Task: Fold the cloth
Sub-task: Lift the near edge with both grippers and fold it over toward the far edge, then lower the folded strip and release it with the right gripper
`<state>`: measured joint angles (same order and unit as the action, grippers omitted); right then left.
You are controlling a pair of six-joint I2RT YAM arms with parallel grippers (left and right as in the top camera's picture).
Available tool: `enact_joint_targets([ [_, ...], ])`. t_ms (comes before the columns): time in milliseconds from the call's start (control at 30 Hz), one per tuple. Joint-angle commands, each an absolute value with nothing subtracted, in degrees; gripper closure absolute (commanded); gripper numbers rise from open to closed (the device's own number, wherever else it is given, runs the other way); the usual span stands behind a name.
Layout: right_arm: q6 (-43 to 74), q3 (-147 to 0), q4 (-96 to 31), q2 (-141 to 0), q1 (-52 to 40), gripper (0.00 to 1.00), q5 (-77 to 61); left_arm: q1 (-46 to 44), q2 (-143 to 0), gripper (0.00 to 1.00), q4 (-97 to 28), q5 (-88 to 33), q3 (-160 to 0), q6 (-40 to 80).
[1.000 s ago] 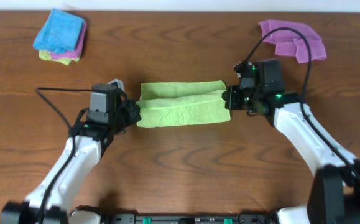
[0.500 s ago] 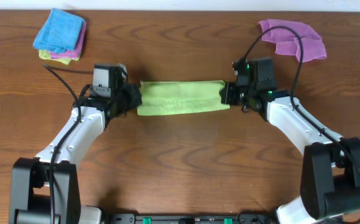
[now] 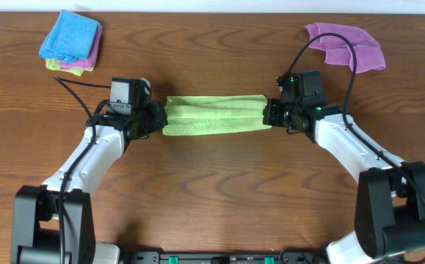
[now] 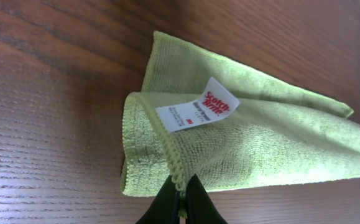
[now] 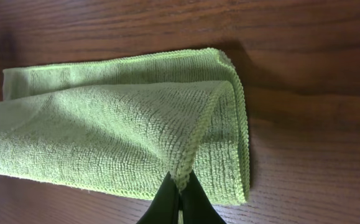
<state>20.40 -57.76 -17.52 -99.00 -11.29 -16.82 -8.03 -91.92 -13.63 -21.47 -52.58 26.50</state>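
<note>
Between the left end effector's [image 4: 181, 191] tips, the cloth's [image 4: 260, 146] hem vanishes.

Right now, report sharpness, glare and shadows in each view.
Overhead: even light, sharp, barely any shadow under the lime-green cloth. Left wrist: white tag lettering partly readable, pale sheen on the table. Right wrist: weave crisp, dark shadow right of the cloth.

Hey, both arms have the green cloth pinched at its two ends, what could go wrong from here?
1. The left gripper and the right gripper each pinch the cloth only at its thin stitched edge, so a strong pull apart might slip it free.
2. In both wrist views the layers are offset, the under layer sticking out past the top one, so the fold may land uneven.
</note>
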Motion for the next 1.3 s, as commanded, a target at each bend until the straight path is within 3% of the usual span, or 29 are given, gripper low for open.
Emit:
enact_joint_targets([
  [0, 21.0, -58.1, -18.0, -99.4, -11.2, 0.98, -14.7, -7.9, -94.8, 0.94, -14.7, -19.4, -52.9, 25.3],
  [167, 20.9, -58.1, -18.0, -99.5, -11.2, 0.97, -13.1, -7.9, -97.6, 0.94, -16.3, -19.7, -52.9, 25.5],
  [200, 21.0, -58.1, -18.0, -99.5, -11.2, 0.67, -13.1, -7.9, -97.6, 0.92, -15.9, -19.8, -52.9, 25.5],
  [233, 20.9, -58.1, -17.8, -99.5, -11.2, 0.34, -13.1, -7.9, -97.6, 0.62, -15.6, -19.8, -52.9, 25.5],
  [267, 20.9, -58.1, -17.5, -99.4, -11.2, 0.12, -13.3, -7.9, -97.4, 0.17, -15.6, -20.1, -53.2, 25.5],
  [300, 20.9, -58.1, -17.2, -99.4, -11.2, 0.05, -13.6, -7.8, -97.3, 0.05, -15.6, -20.7, -53.4, 25.5],
  [333, 20.9, -58.1, -16.8, -99.4, -11.2, 0.00, -13.6, -7.8, -97.0, 0.05, -15.7, -21.3, -53.8, 25.2],
  [400, 20.9, -58.1, -15.9, -99.2, -11.2, 0.04, -13.7, -7.8, -96.1, 0.05, -15.8, -21.7, -54.5, 25.2],
  [433, 21.0, -58.1, -15.3, -99.0, -11.2, 0.17, -14.0, -7.8, -95.6, 0.05, -15.8, -22.2, -55.1, 24.6],
  [467, 21.0, -58.1, -14.6, -98.7, -11.2, 0.39, -14.3, -7.8, -95.0, 0.05, -15.8, -22.7, -55.5, 23.7],
  [500, 21.0, -58.2, -13.8, -98.0, -11.2, 0.94, -15.2, -7.9, -94.1, 0.04, -15.8, -22.8, -56.2, 22.4],
  [533, 21.0, -58.3, -13.2, -97.6, -11.2, 0.99, -15.8, -8.1, -93.6, 0.00, -15.8, -22.8, -56.4, 21.5],
  [600, 20.7, -58.5, -12.1, -97.0, -11.7, 0.98, -16.1, -8.8, -93.0, 0.40, -14.9, -21.7, -56.5, 20.7],
  [633, 20.2, -58.5, -11.7, -97.0, -11.9, 0.98, -16.0, -9.3, -93.2, 0.80, -14.7, -20.0, -56.5, 20.8],
  [667, 20.1, -58.5, -11.6, -97.1, -12.1, 0.98, -15.7, -9.7, -93.4, 0.94, -14.6, -18.1, -56.5, 20.8],
  [933, 18.2, -58.5, -10.8, -99.0, -15.5, 0.99, -2.7, -14.6, -98.0, 0.94, -11.8, -5.1, -56.5, 21.6],
  [1267, 18.2, -58.5, -8.6, -109.6, -16.1, 0.99, -3.6, -15.2, -99.0, 0.94, -11.3, -4.3, -56.5, 22.3],
])
